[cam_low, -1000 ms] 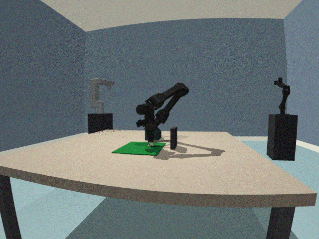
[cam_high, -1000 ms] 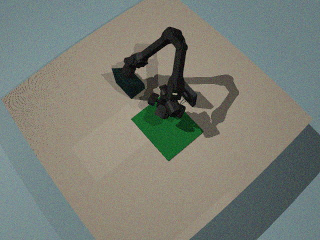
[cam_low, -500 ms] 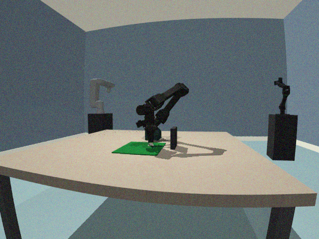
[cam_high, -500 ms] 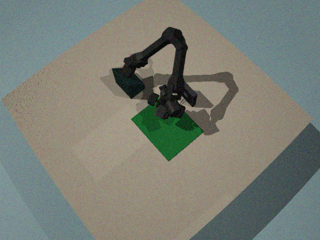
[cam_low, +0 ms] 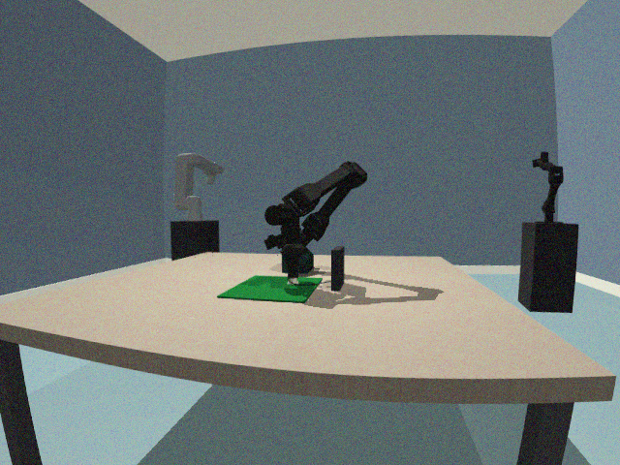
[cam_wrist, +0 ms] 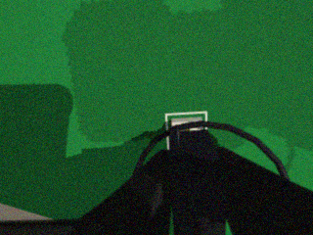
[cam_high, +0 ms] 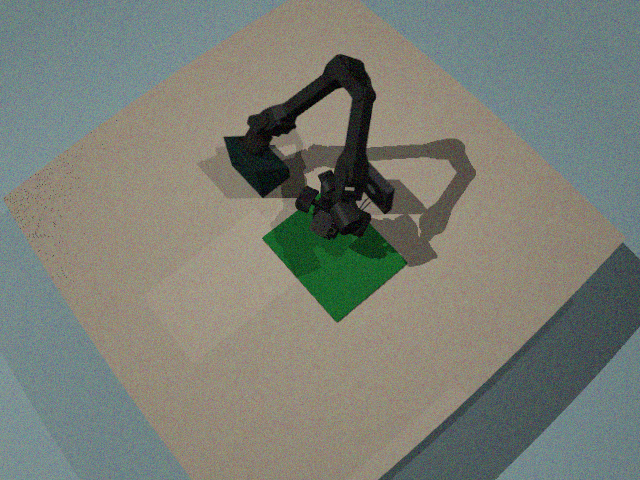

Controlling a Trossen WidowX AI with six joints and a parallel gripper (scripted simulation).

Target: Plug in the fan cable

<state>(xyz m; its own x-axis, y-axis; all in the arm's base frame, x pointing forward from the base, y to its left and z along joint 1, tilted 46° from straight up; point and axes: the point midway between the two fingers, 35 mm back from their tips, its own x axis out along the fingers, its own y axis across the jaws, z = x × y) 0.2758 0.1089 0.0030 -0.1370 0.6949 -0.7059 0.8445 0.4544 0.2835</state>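
The green board (cam_high: 341,289) (cam_low: 260,290) (cam_wrist: 117,49) lies flat on the table. In the wrist view, a white outline (cam_wrist: 187,114) on it frames the pale fan header (cam_wrist: 187,120). My gripper (cam_low: 293,279) (cam_wrist: 191,158) points down over the board and is shut on the fan plug, a dark shape (cam_wrist: 196,138) at the header's near side. The plug is mostly hidden by the dark fingers, and how deep it sits cannot be told. The black cable (cam_wrist: 235,130) arcs across the header and past both sides of the fingers.
A dark upright slab (cam_high: 379,191) (cam_low: 337,268) stands beside the board, with thin wires (cam_high: 364,203) next to it. The arm's dark base block (cam_high: 255,165) is behind the board. Two other arms stand on pedestals (cam_low: 194,238) (cam_low: 548,270) beyond the table.
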